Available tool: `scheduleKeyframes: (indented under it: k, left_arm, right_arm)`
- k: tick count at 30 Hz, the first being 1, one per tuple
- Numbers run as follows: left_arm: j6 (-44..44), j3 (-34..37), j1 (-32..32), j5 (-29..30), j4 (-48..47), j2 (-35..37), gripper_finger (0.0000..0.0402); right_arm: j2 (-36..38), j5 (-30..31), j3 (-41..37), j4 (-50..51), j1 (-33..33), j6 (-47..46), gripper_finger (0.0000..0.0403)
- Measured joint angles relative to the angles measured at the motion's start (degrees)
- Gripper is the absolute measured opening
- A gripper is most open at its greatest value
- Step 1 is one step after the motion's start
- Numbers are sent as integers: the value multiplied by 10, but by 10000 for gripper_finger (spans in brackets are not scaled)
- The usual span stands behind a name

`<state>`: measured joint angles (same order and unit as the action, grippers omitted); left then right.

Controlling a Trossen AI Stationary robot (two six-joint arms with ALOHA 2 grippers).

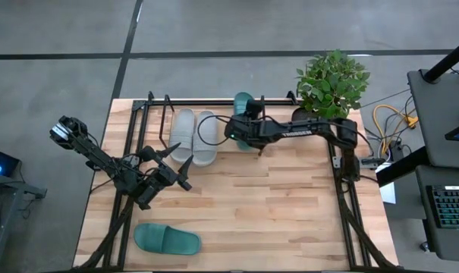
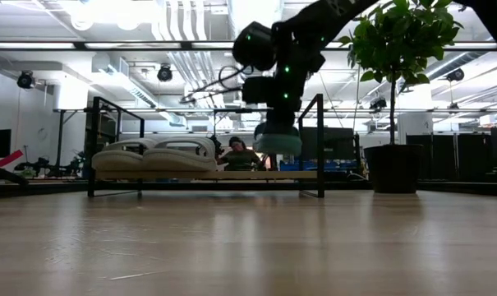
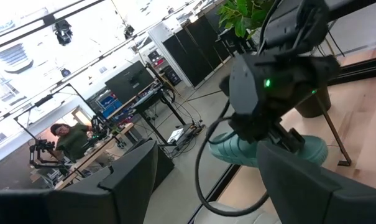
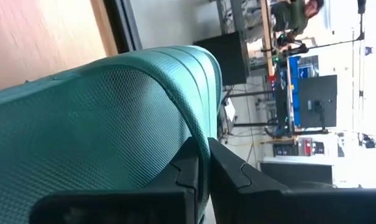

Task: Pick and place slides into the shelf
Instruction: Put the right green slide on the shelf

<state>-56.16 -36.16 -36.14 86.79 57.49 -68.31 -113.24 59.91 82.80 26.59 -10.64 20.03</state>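
Tabletop of pale wooden planks [image 1: 275,197] carries the low black-tube shelf with its light board [image 1: 157,114] along the far edge, so the sandals end up lined in a row. Two light grey rubber slides [image 1: 193,136] already lie side by side on the shelf's left part, leaving room to their right. The right gripper [image 1: 240,130] hangs over that free space, fingers pressed together on the strap of a dark teal slide [image 2: 278,143], held just above the board, apparently to be set down beside the grey pair. The second dark teal slide [image 1: 166,240] lies at the near left of the table, not yet collected. The left gripper [image 1: 176,176] waits between, fingers spread and empty, likely ready for it.
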Motion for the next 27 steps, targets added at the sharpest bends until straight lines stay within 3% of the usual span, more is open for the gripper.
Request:
scheduleKeyframes:
  k: [21,27]
  left_arm:
    - [1,0,0,1,0,0,258]
    - [1,0,0,1,0,0,258]
  right_arm:
    - [-43,-5,-1,1,-24,29,13]
    - [-42,-38,0,20,-26,27,13]
